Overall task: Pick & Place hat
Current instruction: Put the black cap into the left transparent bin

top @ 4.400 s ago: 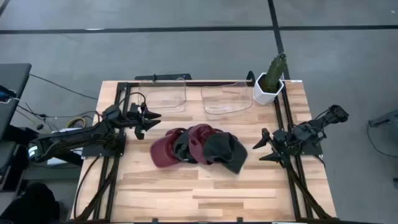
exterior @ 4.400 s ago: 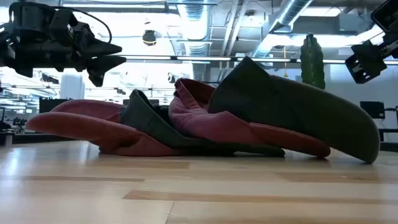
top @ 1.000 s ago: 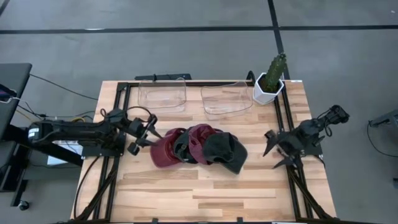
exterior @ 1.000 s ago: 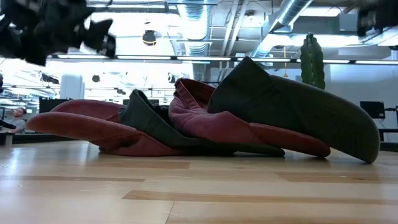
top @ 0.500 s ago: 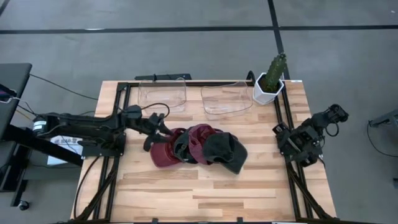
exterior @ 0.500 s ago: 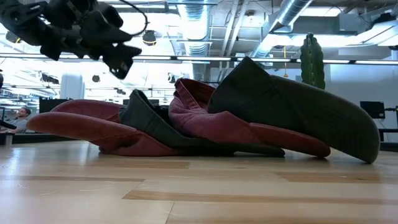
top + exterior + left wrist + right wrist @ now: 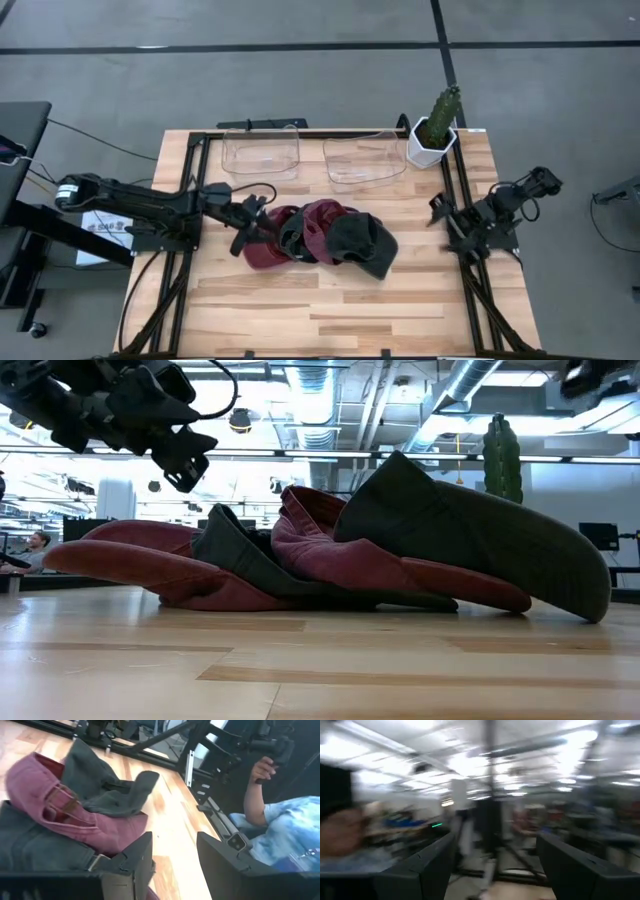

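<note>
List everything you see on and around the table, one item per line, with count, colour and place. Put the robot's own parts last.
Hats: a pile, dark red and dark grey ones overlapping; exact count unclear; middle of the table.
Bins: two, clear plastic, side by side along the far edge.
Cactus: one, green, in a white pot at the far right corner.
Table: one, light wood with a black frame.
Person: one, in a light blue shirt, seen beyond the table in the left wrist view.
Left pincer: black, open, at the left edge of the hat pile.
Right pincer: black, open, near the table's right edge, away from the hats.
</note>
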You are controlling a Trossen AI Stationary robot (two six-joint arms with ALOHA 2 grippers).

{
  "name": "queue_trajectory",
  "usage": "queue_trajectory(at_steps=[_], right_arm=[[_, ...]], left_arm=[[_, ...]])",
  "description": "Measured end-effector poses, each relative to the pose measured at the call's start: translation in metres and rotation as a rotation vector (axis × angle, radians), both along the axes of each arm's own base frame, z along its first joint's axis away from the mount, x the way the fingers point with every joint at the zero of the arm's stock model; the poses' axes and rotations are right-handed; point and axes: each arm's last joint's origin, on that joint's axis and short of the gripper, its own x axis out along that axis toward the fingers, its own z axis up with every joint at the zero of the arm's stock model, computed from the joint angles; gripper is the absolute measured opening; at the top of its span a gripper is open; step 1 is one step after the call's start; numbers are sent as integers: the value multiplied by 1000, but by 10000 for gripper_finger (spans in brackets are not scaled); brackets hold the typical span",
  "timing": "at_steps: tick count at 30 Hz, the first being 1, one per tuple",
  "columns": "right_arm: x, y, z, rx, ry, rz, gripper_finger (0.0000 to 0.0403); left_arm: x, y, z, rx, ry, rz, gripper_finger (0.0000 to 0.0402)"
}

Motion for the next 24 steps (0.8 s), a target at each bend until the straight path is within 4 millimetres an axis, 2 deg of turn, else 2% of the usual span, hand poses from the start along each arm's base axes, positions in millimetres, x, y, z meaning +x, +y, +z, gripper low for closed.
queue_trajectory(at_steps=[6, 10, 18, 24], right_arm=[[11, -8, -11, 195, 194, -371, 270], [14, -11, -17, 252, 258, -511, 270], [13, -13, -14, 105, 224, -634, 270], [13, -10, -11, 188, 199, -507, 270]], left_arm=[[1, 1, 0, 76, -15, 109, 152], [1, 4, 0, 89, -15, 148, 152], [1, 1, 0, 80, -14, 132, 152], [1, -2, 0, 79, -14, 118, 152]])
